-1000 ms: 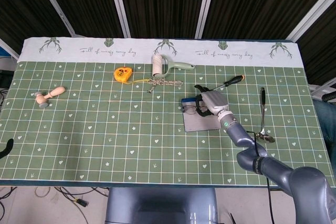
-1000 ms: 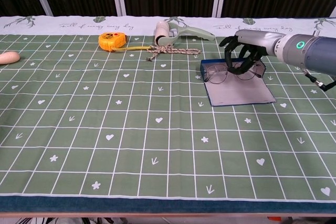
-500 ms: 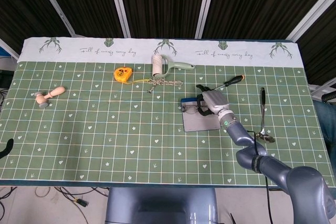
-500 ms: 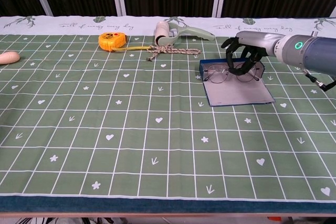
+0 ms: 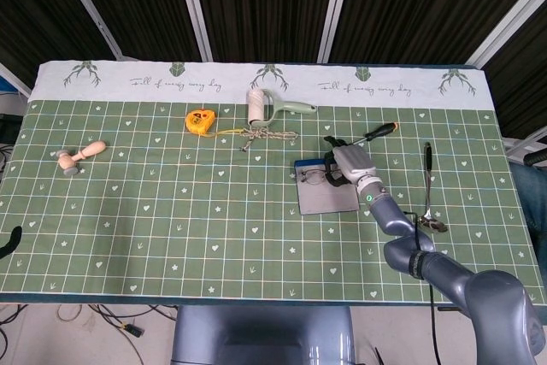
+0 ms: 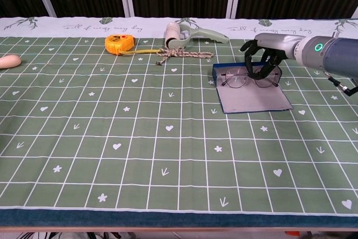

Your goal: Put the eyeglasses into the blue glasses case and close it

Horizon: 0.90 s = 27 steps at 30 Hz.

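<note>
The right hand (image 6: 263, 60) slides a touch further right and toward the far side of the table compared with a second ago, dark fingers (image 6: 258, 70) curled down over the eyeglasses (image 6: 250, 78). The eyeglasses come along with it, drifting right across the open blue glasses case (image 6: 254, 98) (small shift, but it's there in both views). In the head view the hand (image 5: 349, 162) sits closer to the screwdriver than it did, and the frames (image 5: 315, 179) show a little more tucked against the case's far edge. The case itself stays put.
</note>
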Each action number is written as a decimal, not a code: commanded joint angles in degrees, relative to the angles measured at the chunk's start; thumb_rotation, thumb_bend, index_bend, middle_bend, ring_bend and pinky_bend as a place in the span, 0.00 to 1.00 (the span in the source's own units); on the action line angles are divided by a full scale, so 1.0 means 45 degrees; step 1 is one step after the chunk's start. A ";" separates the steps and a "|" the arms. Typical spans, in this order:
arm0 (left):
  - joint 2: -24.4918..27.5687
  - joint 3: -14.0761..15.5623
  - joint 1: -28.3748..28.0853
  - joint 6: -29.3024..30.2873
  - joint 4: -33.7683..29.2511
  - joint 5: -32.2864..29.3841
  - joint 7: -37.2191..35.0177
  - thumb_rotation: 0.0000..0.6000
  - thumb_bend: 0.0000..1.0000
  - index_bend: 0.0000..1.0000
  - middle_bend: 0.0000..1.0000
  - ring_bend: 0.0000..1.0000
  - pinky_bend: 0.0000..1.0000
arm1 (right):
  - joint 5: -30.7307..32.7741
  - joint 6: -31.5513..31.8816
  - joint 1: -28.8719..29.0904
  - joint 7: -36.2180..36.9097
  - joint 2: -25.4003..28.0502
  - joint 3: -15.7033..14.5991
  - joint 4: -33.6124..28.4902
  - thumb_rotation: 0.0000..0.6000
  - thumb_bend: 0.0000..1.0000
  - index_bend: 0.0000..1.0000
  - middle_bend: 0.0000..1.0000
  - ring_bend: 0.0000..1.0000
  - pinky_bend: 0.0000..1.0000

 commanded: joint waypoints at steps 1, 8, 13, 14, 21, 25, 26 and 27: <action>0.0004 0.0007 0.0006 0.0005 -0.0004 0.0008 0.0002 1.00 0.28 0.19 0.00 0.00 0.00 | 0.0129 -0.0050 0.0022 -0.0159 -0.0030 0.0046 0.0077 1.00 0.55 0.66 0.10 0.13 0.25; 0.0012 0.0016 0.0014 0.0000 -0.0014 0.0003 0.0006 1.00 0.28 0.19 0.00 0.00 0.00 | 0.0403 -0.0304 0.0058 -0.0515 -0.0022 0.0073 0.0253 1.00 0.54 0.59 0.10 0.13 0.25; 0.0005 0.0017 0.0022 0.0023 -0.0017 0.0012 0.0017 1.00 0.28 0.19 0.00 0.00 0.00 | 0.0579 -0.0359 0.0070 -0.0733 -0.0012 0.0129 0.0290 1.00 0.53 0.46 0.10 0.12 0.25; 0.0005 0.0018 0.0025 0.0028 -0.0022 0.0012 0.0022 1.00 0.28 0.19 0.00 0.00 0.00 | 0.0613 -0.0376 0.0068 -0.0773 0.0005 0.0137 0.0275 1.00 0.52 0.43 0.10 0.12 0.25; -0.0002 0.0029 0.0023 0.0016 -0.0023 -0.0002 0.0077 1.00 0.28 0.19 0.00 0.00 0.00 | 0.0819 -0.0384 -0.0003 -0.1166 0.0216 0.0136 -0.0028 1.00 0.50 0.32 0.09 0.12 0.25; -0.0009 0.0032 0.0024 0.0024 -0.0035 -0.0002 0.0110 1.00 0.28 0.19 0.00 0.00 0.00 | 0.1045 -0.0332 -0.0047 -0.1513 0.0345 0.0170 -0.0290 1.00 0.48 0.28 0.09 0.11 0.25; -0.0012 0.0035 0.0026 0.0027 -0.0035 -0.0002 0.0120 1.00 0.28 0.19 0.00 0.00 0.00 | 0.1122 -0.0312 -0.0058 -0.1641 0.0377 0.0177 -0.0358 1.00 0.47 0.28 0.09 0.11 0.25; -0.0012 0.0038 0.0027 0.0027 -0.0034 -0.0003 0.0125 1.00 0.28 0.19 0.00 0.00 0.00 | 0.1181 -0.0291 -0.0065 -0.1732 0.0394 0.0186 -0.0400 1.00 0.47 0.27 0.09 0.11 0.25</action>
